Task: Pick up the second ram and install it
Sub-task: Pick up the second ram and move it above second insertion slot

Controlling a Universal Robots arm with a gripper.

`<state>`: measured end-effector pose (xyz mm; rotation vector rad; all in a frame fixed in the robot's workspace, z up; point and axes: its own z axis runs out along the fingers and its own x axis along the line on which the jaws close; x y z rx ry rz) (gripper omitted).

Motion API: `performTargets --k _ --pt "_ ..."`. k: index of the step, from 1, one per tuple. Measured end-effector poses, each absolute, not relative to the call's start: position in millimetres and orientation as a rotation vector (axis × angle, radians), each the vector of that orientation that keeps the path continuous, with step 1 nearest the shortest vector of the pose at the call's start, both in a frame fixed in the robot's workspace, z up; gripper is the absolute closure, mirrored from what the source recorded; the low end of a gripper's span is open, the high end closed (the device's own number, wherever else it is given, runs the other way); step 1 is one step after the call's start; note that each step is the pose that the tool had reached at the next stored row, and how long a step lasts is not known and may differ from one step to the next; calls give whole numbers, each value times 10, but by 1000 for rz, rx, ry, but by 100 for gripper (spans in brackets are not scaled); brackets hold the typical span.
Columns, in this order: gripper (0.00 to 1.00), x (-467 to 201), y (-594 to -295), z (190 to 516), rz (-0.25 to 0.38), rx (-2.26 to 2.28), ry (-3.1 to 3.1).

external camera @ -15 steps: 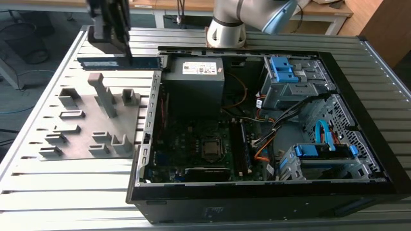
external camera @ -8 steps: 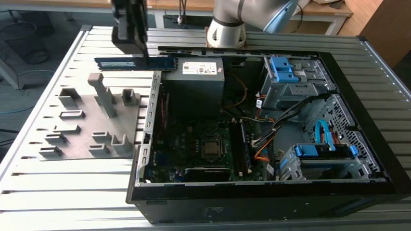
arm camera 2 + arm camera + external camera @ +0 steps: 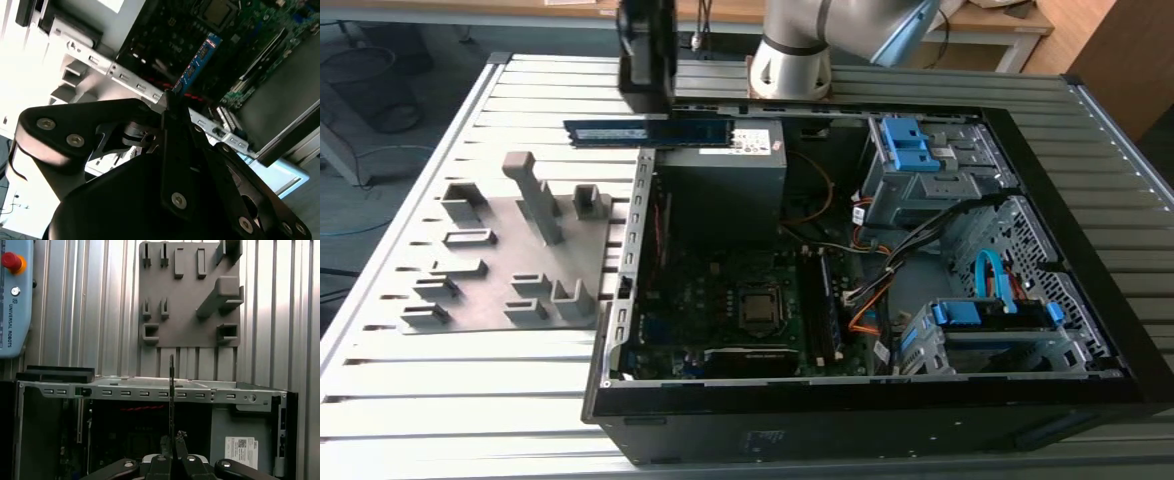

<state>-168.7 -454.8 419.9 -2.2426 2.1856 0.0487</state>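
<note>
Exterior cam sits up high, looking down over the slatted table [image 3: 454, 400] at the open PC case [image 3: 854, 425]. Both wrist cams ride right behind the gripper [image 3: 170, 97] pinching the second ram [image 3: 197, 62]. The second peers close into the case, while the first looks over its edge to the grey fixture plate [image 3: 187, 310], which the exterior view shares.

Worktop [image 3: 454, 400]: silver slatted metal.
Computer case [image 3: 881, 410]: open black tower, right side.
Fixture plate [image 3: 507, 300]: grey plastic blocks, left edge.
Second ram [image 3: 607, 132]: long dark blue-green stick, level beneath black gripper [image 3: 647, 110].
</note>
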Motion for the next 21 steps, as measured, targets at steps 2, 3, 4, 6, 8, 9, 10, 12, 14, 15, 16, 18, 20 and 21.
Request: performTargets --k 2,3,4,6,8,9,10,12,14,15,16,18,20,21 --pt "86 -1597 -4548 4199 49 -2243 2186" --pt "86 -1552 -4548 4199 49 -2243 2186" --pt "86 -1507 -4548 4199 50 -2243 2186" --pt "86 -1418 -4549 4199 50 -2243 2186" --pt "86 -1329 -4548 4198 51 -2243 2187" --pt "86 -1284 -4548 4198 51 -2244 2187" --pt "86 -1239 -4548 4198 52 -2244 2187" --pt "86 -1150 -4548 4198 52 -2244 2187" --pt "86 -1059 -4548 4198 53 -2245 2188" --pt "86 -1016 -4548 4198 53 -2245 2188" --pt "86 -973 -4548 4198 54 -2245 2188" --pt "86 -884 -4548 4198 54 -2245 2188" --pt "86 -789 -4548 4198 55 -2246 2188" --pt "86 -745 -4548 4198 56 -2246 2189"
